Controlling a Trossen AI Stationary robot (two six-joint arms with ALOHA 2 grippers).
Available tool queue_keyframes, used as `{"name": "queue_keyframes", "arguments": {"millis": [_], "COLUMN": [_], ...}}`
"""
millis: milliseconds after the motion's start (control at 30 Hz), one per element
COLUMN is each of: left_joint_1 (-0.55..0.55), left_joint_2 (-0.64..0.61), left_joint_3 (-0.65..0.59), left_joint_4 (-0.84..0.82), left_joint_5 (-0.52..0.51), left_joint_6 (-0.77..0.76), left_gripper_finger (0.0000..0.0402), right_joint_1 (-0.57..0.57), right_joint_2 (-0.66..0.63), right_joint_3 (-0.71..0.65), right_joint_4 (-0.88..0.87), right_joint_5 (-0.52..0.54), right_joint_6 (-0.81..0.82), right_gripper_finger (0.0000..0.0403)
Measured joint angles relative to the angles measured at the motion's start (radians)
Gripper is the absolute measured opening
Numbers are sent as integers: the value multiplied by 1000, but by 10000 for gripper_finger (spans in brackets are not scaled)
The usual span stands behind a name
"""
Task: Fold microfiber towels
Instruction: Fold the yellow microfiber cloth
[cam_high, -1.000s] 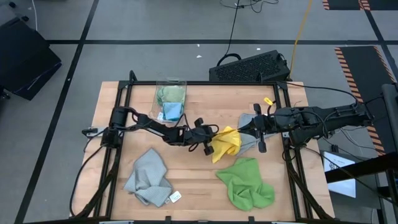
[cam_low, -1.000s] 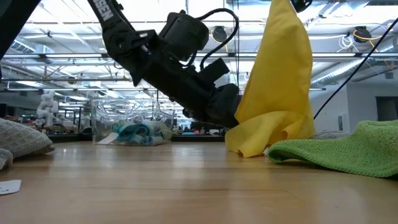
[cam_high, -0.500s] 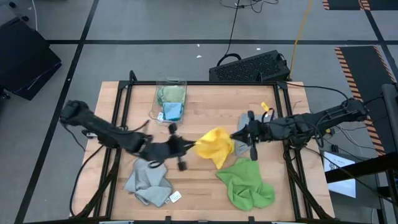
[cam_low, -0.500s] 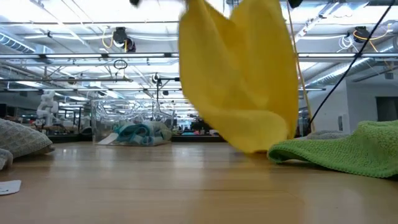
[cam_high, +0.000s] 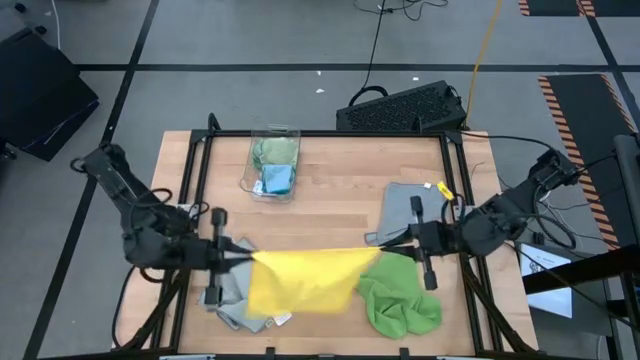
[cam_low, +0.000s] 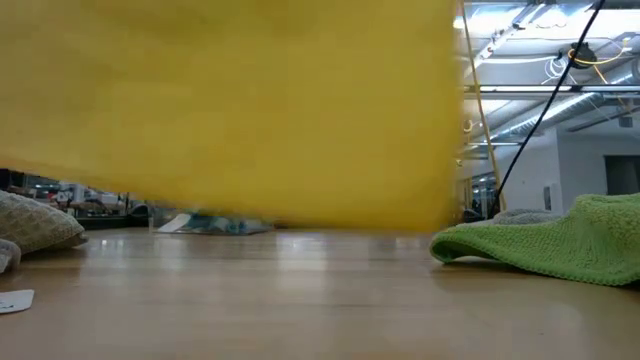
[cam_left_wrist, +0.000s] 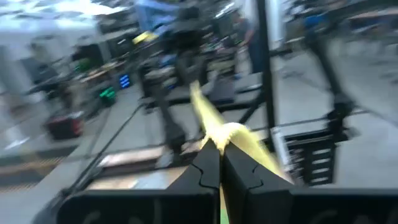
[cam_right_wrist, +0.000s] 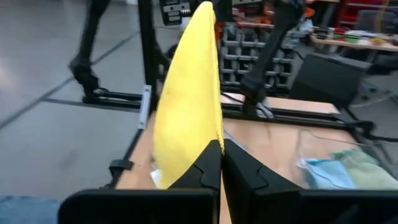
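— What's my left gripper (cam_high: 243, 257) doing?
— Pinching one corner of the yellow towel (cam_high: 305, 279), over the grey towel (cam_high: 232, 302).
— And my right gripper (cam_high: 378, 241)?
— Clamped on the opposite corner, towel stretched above the table (cam_high: 330, 180).

Yellow towel (cam_high: 305, 280) stretched out between both grippers

Left gripper (cam_high: 243, 259) and right gripper (cam_high: 388, 243) each pinch a corner above the table; green towel (cam_high: 400, 300) front right, grey towel (cam_high: 228, 300) front left, clear bin (cam_high: 274, 165) at the back.
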Motion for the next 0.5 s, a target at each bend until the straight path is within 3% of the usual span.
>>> {"name": "queue_keyframes", "arguments": {"millis": [167,333,500], "left_joint_1": [48,177,313], "left_joint_2": [-38,-14,36], "left_joint_3": [0,0,-2], "left_joint_4": [-281,-576,-633], "left_joint_5": [-128,-163,-160], "left_joint_6": [-168,-407,-468], "left_gripper_finger": [1,1,2], "right_joint_1": [-6,-77,-220], "right_joint_2": [6,10,10], "right_joint_3": [-6,-101,-201], "right_joint_4": [-30,-49,-65], "right_joint_5": [38,173,197], "right_joint_6": [18,3,-32], "right_gripper_finger": [0,0,0]}}
